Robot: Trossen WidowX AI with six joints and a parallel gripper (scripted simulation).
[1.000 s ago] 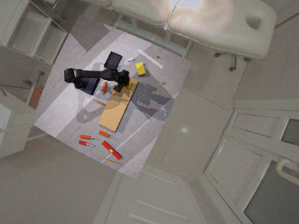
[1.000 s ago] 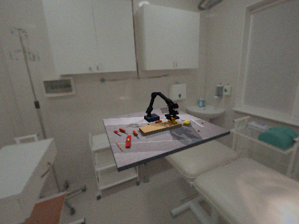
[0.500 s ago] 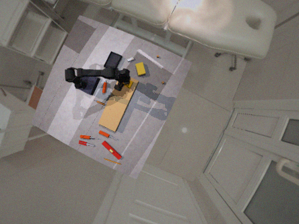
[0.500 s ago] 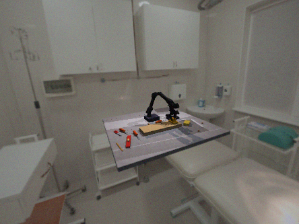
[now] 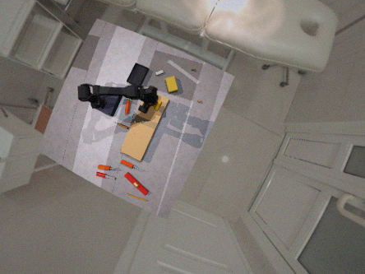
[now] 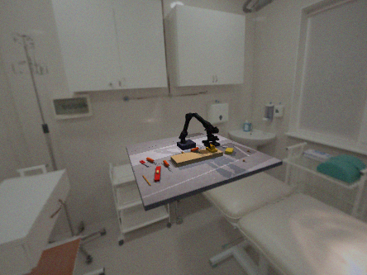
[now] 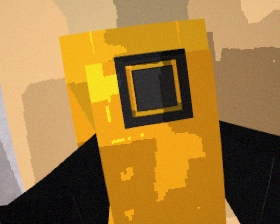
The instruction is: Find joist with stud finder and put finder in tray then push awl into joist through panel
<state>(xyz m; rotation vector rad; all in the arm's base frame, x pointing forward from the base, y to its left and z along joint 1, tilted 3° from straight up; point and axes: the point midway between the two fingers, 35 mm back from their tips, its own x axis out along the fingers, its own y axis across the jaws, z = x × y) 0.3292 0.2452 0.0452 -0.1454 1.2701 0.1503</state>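
Note:
The tan floor panel (image 5: 141, 139) (image 6: 188, 158) lies on the table. My gripper (image 5: 154, 103) (image 6: 212, 145) (image 7: 150, 132) is shut on the yellow stud finder (image 5: 158, 104) (image 6: 212, 149) (image 7: 165, 165) over the panel's far end. The stud finder's square screen (image 7: 154, 89) looks dark. Whether its underside touches the panel is hidden. The black tray (image 5: 138, 73) lies beyond the panel's far end, with nothing visible in it. Several handled tools lie about, including an orange one (image 5: 127, 107) beside the arm base and a thin one (image 5: 122, 125) beside the panel; I cannot tell which is the awl.
A yellow block (image 5: 171, 84) (image 6: 229, 150) and a small white piece (image 5: 159, 72) lie near the tray. Orange-handled tools (image 5: 104, 167) (image 5: 127, 163), a red-handled tool (image 5: 106, 175), a red level (image 5: 136, 183) (image 6: 157, 173) and a pencil (image 5: 137, 197) lie past the panel's near end.

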